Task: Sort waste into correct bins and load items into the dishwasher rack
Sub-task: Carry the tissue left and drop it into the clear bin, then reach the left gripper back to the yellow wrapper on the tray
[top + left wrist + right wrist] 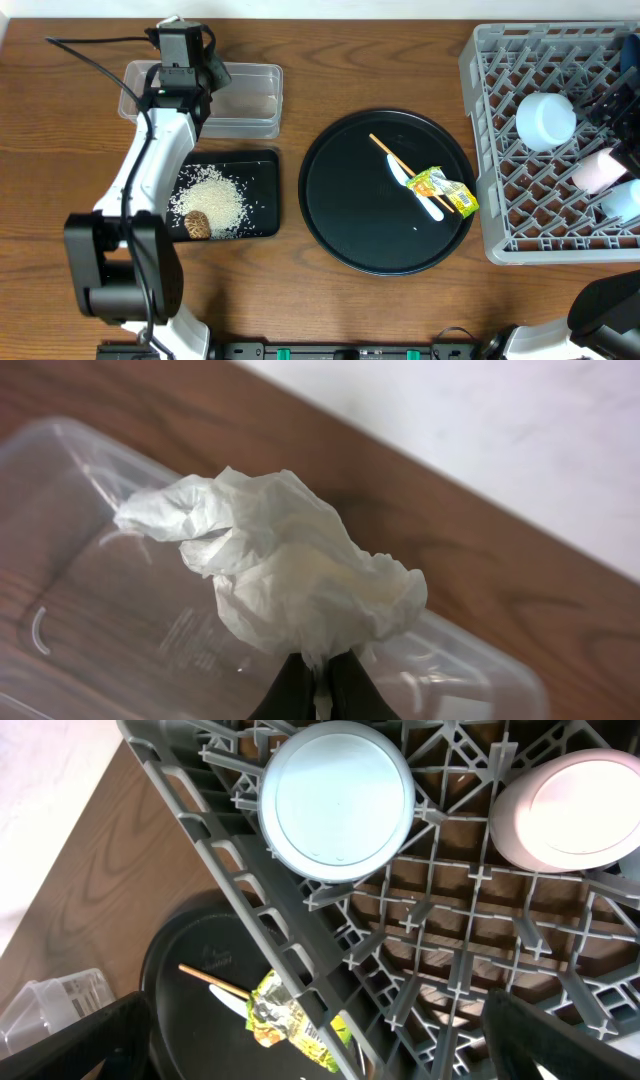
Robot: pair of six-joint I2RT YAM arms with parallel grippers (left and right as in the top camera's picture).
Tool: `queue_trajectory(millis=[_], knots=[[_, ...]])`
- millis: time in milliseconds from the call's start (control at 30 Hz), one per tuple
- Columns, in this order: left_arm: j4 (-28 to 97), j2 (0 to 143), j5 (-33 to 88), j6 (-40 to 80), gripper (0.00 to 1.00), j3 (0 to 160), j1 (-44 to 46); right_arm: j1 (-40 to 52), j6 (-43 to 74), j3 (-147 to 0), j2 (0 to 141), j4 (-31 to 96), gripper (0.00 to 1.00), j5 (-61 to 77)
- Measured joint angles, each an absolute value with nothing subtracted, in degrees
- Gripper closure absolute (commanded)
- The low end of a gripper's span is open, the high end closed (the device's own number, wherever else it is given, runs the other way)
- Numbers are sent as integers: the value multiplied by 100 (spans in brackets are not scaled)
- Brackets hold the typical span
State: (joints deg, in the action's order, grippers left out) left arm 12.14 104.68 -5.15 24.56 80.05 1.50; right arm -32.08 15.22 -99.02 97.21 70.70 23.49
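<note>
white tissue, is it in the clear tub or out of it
Out, not yet dropped. The left claw is shut on the white tissue, pinching its edge and holding it over the clear tub.

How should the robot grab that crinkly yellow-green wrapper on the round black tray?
Probably pinch the wrapper by its bunched middle from straight above: it lies low on the round black tray, across a white utensil, so sideways fingers would likely scrape.

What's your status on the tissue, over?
Left hand shut on tissue, above clear tub. Right hand open over rack. Wrapper on round tray.
</note>
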Motion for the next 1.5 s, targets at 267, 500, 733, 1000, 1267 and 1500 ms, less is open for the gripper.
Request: queue_trajectory(millis=[267,500,733,1000,1267,1500], knots=[[1284,10621,-510,2394,75,8005,128,-3208,1522,-9902,9721,7070,1,2349],[1562,10621,-451,2399,65,8005,128,-3208,1522,-9902,9721,7067,1,2351],[1826,10477,97,2405,49,8005,128,-3208,1522,-9902,9721,7067,1,2349],[1907,9500,2561,2414,42,8005,246,-3208,1522,-9902,9721,7070,1,2349],[2169,9607,3599,2088,37,8007,1925,-3208,1522,-9902,9721,7067,1,2349],[1916,10108,2689,1962,26,8007,3922,-3208,1522,-9902,9721,7070,1,2349]])
